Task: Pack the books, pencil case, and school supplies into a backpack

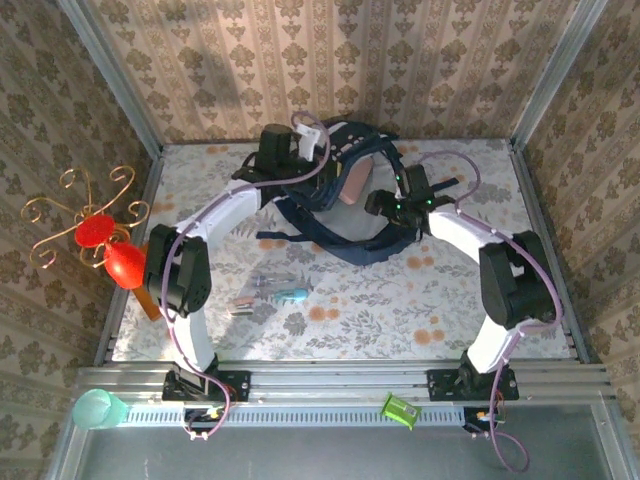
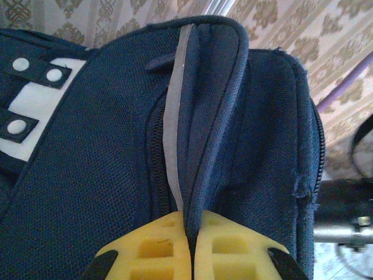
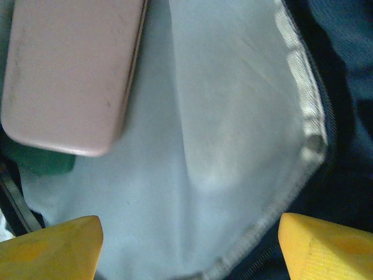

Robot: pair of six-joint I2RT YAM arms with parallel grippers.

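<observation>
The left hand (image 2: 189, 251) is clamped tight on the backpack (image 1: 335, 215) rim, at the far middle of the worktop (image 1: 450, 300); the right hand (image 3: 189, 245) hovers at the opening, jaws spread wide, gripping nothing; the pencil case (image 3: 70, 70) lies inside against the pale lining (image 3: 233, 116); school supplies (image 1: 275, 292) lie loose on the worktop nearer the arms.

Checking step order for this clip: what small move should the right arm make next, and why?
Probably draw the right gripper back out of the backpack. Its jaws stand open, apart from the pencil case, which already lies against the pale lining, while the left gripper pinches the backpack's edge and school supplies wait on the table.
</observation>
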